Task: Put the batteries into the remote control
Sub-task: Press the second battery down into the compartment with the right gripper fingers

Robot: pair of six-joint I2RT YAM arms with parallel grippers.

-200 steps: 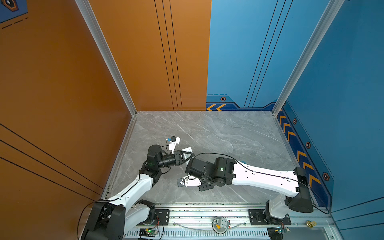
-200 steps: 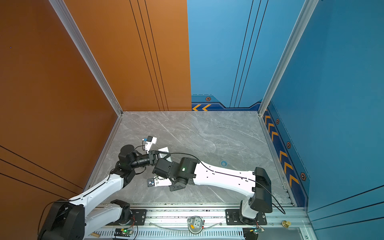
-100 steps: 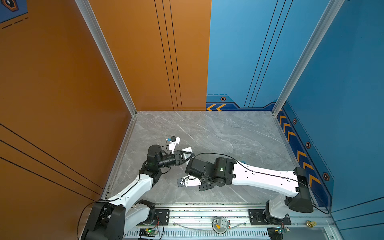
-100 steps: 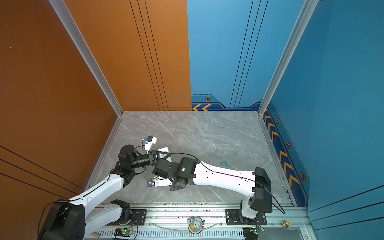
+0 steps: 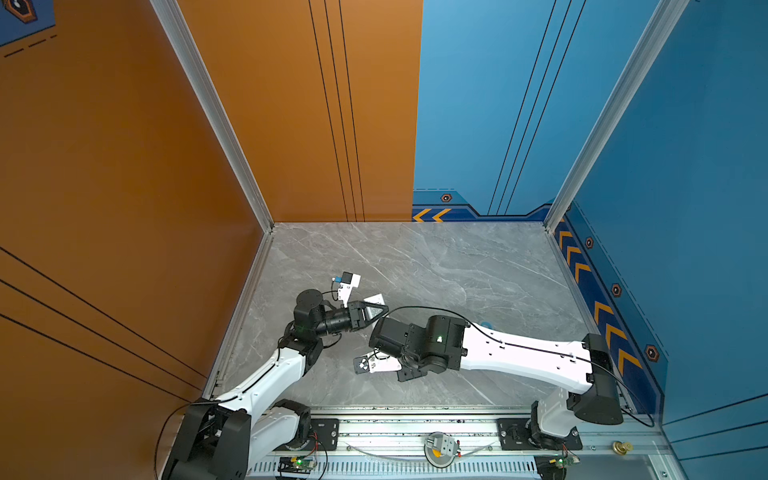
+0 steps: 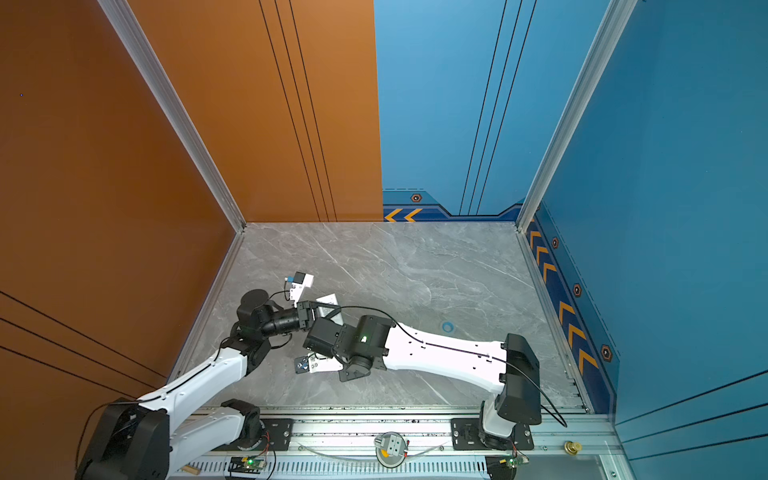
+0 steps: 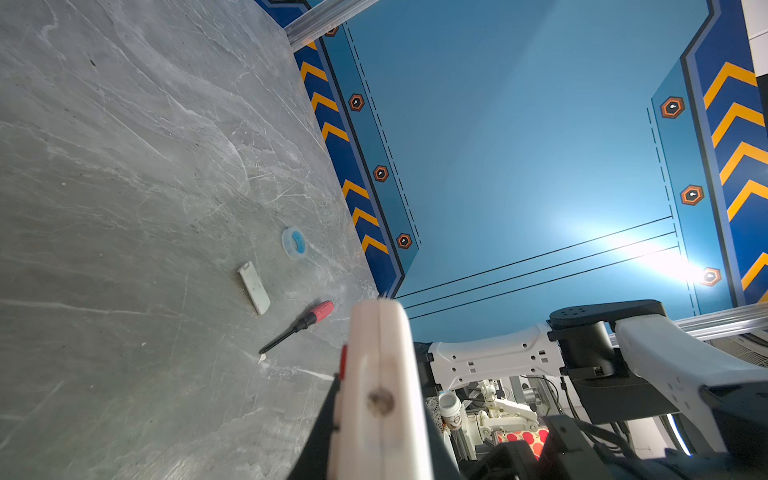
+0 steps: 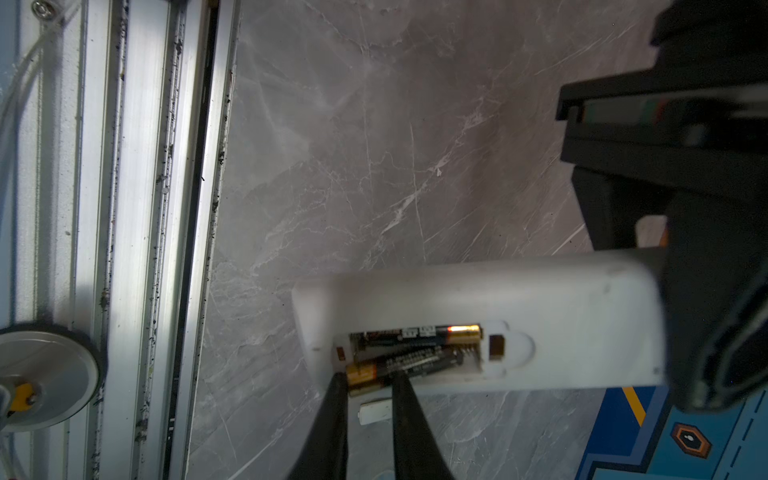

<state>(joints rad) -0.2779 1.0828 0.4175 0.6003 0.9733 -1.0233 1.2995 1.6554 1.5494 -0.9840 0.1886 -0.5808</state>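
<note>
My left gripper (image 5: 380,309) is shut on the white remote control (image 8: 478,291) and holds it off the table on its edge, back side showing. In the left wrist view the remote control (image 7: 382,374) is seen end-on. Its battery compartment is uncovered. One of the batteries (image 8: 419,332) lies seated in it. The other (image 8: 411,365) sits tilted, its gold end sticking out of the slot. My right gripper (image 8: 368,376) has its two dark fingertips against that gold end, a narrow gap between them. In both top views the right fingers are hidden under the arm.
A white battery cover (image 7: 254,288), a red-handled screwdriver (image 7: 299,324) and a blue tape roll (image 7: 294,242) lie on the grey table. The metal rail (image 5: 415,419) runs along the front edge. The orange wall stands close on the left.
</note>
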